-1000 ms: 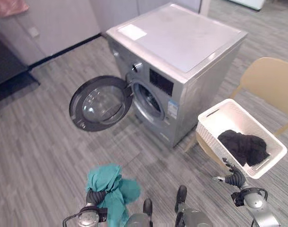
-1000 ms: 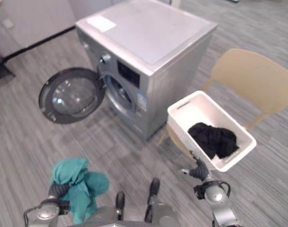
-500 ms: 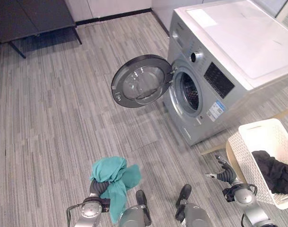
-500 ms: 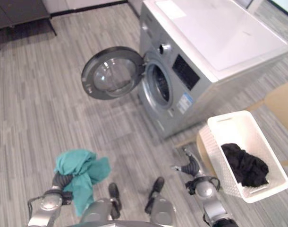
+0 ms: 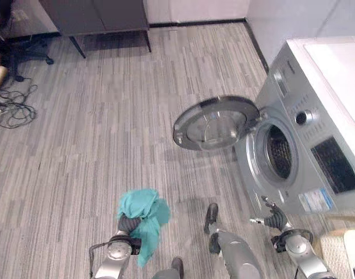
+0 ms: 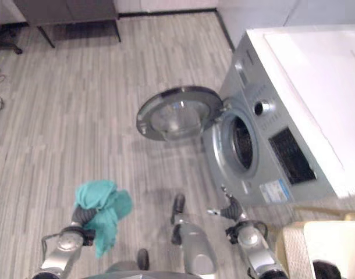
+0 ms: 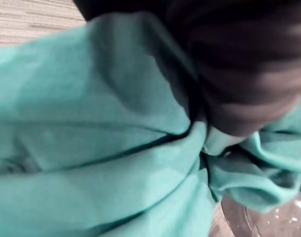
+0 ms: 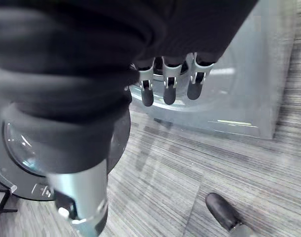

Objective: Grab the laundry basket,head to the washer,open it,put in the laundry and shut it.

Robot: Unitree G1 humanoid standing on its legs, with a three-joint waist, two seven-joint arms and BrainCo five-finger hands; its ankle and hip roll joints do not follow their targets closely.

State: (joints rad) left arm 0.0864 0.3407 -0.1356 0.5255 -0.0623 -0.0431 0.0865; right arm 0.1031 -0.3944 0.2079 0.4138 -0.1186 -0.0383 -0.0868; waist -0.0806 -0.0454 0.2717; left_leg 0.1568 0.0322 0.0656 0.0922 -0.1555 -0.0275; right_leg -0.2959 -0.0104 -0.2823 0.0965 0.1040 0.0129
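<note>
Low at left, the left hand [image 5: 130,224] was clenched around a bunched teal garment [image 5: 144,213] that draped limp over it; likely light, soft, best held by the bunch. Mid-frame, the washer door [image 5: 215,122] stood open before the washer [image 5: 308,145]. Right hand [image 5: 273,220] hung empty, fingers relaxed. Grey plank floor [image 5: 96,128], dark cabinet [image 5: 96,14] behind.

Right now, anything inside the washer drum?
Washer door is swung open; the drum shows dark perforated wall, no laundry visible. Its lower and far part is hidden. The teal cloth is bunched in the left hand.
</note>
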